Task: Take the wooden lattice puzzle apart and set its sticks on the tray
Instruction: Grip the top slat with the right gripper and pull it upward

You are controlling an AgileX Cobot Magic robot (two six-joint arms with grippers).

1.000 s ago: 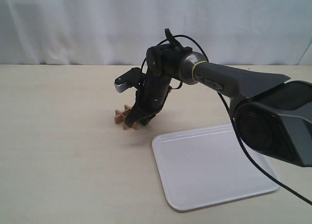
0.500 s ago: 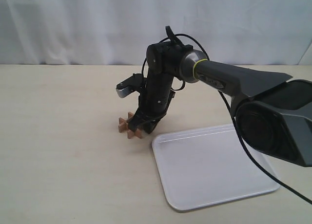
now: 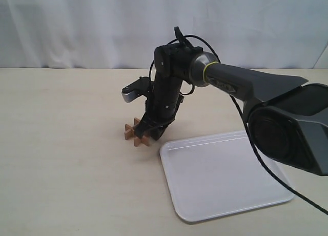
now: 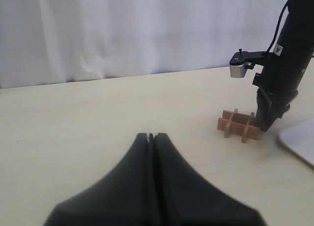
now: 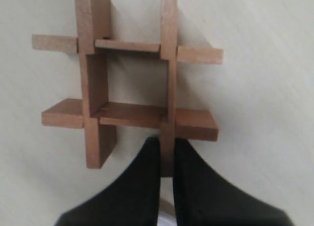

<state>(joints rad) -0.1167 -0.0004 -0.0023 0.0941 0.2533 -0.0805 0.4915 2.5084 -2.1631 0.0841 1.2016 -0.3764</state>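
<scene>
1. Backdrop: a white curtain (image 3: 77, 25) hangs behind the whole workspace.
2. Table (image 3: 61, 143): pale beige top that carries everything below.
3. Right arm (image 3: 241, 84): a dark grey link reaches in from the right of the exterior view and bends down at the wrist. A black cable loops over it.
4. Tray (image 3: 220, 179): white with rounded corners, lying flat on the table, right of centre in the exterior view.
5. Left gripper (image 4: 151, 137): the black fingers are pressed together with only a thin seam between them. It is well apart from the puzzle.
6. Right gripper (image 5: 167, 157): it points down at the table, and its two fingertips pinch the end of one stick.
7. Wooden lattice puzzle (image 3: 134, 132): assembled, hash-shaped, lying flat on the table. It sits just beside the tray's far left corner without touching the tray.
8. Stick (image 5: 168, 78): one of the four bars, interlocked with two crossing bars. Its protruding end sits between the right fingertips.
</scene>
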